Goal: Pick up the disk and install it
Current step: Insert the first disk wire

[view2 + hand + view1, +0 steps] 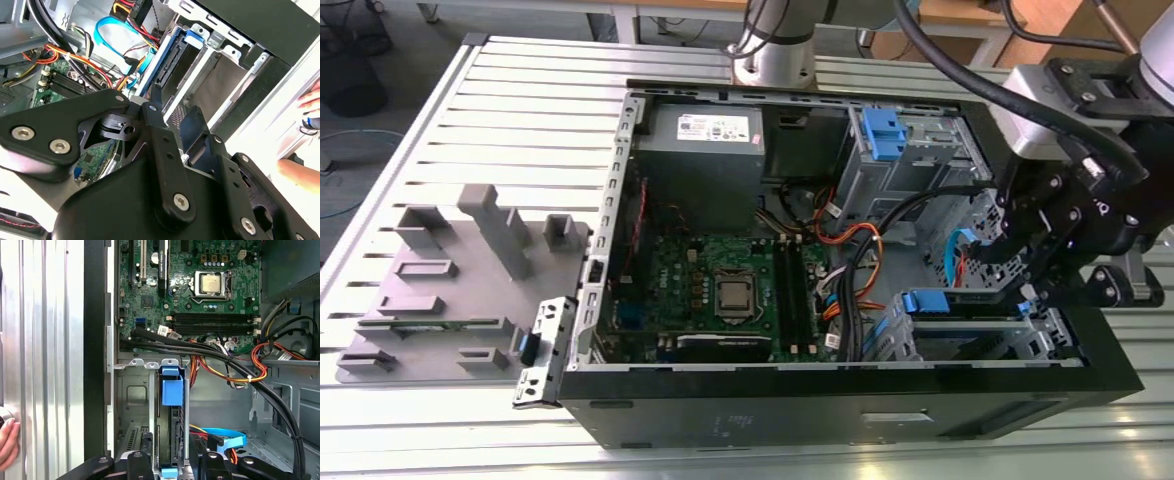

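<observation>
The disk (170, 405), edged by its blue carrier, stands on edge in a metal drive bay (135, 390) of the open computer case (854, 400) on the bench (520, 110). The hand (170, 452) straddles it, fingers (146, 447) spread on both sides, contact unclear.

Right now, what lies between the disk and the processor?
Between disk and processor: black cables and memory slots, in the first wrist view.
</observation>
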Robot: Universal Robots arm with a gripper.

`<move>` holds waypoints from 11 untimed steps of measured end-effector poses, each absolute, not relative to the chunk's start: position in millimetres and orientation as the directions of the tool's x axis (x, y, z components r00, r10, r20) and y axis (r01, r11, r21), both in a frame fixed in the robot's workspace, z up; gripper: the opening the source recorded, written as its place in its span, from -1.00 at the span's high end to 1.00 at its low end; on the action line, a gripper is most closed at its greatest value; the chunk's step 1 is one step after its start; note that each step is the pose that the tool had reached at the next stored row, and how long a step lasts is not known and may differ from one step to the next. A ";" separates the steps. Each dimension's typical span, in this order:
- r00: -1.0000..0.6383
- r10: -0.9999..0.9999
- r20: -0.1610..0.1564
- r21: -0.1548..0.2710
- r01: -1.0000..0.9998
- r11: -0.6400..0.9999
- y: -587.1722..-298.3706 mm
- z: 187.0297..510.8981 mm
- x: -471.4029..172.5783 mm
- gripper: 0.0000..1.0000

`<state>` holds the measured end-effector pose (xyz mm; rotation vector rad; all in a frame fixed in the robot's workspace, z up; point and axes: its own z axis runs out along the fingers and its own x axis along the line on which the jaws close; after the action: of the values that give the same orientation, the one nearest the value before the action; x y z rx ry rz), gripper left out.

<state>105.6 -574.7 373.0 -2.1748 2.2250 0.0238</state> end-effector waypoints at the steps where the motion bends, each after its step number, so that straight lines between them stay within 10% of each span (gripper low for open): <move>1: -0.023 -0.999 -0.032 -0.010 -1.000 0.023 -574.5 373.0 105.6 0.15; 11: -0.022 -0.999 -0.032 -0.011 -1.000 0.023 -554.7 371.9 105.7 0.15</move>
<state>105.7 -554.7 371.9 -2.1744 2.2243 0.0222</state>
